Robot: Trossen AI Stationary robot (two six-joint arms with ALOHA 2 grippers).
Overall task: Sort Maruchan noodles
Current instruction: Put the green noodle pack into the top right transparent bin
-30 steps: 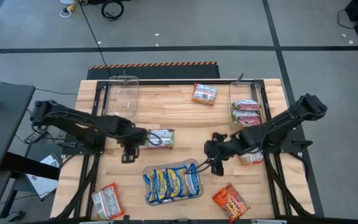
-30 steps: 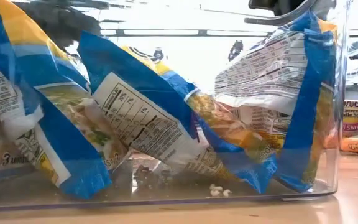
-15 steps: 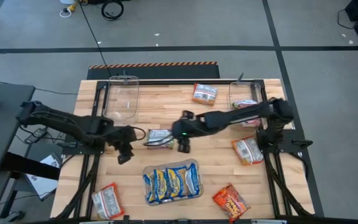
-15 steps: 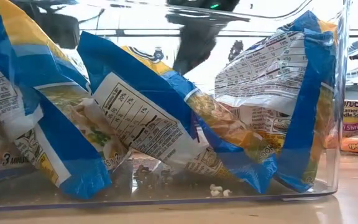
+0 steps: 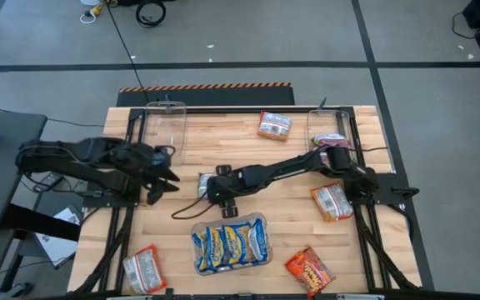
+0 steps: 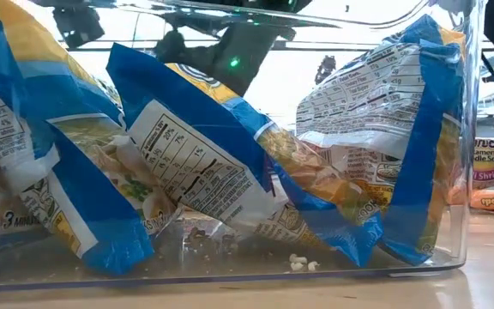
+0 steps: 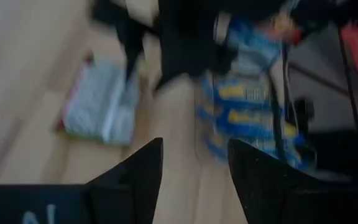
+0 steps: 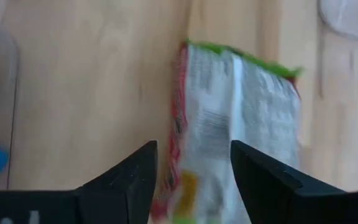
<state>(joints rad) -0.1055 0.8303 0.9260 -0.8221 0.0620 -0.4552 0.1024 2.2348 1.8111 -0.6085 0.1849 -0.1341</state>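
A green-and-pink noodle packet [image 5: 205,182] lies flat at the table's middle, silvery back up in the right wrist view [image 8: 241,118]. My right gripper [image 5: 223,190] [image 8: 194,168] reaches across from the right and hovers open over that packet's near end, touching nothing. My left gripper [image 5: 167,173] [image 7: 194,162] is open and stands apart, left of the packet [image 7: 98,106]. Several blue-and-yellow packets [image 6: 230,180] stand leaning in a clear bin [image 5: 230,243] near the front edge.
A clear bin [image 5: 165,125] stands far left. Another bin [image 5: 311,125] at far right holds pink packets. Loose packets lie at the far middle [image 5: 274,125], at the right [image 5: 333,201], near right [image 5: 309,268] and near left [image 5: 142,268].
My right gripper has swung from the table's right side toward the left, across the middle, to the green-and-pink packet. My left gripper has drawn back from that packet toward the left and far edges. The packet has stayed in place.
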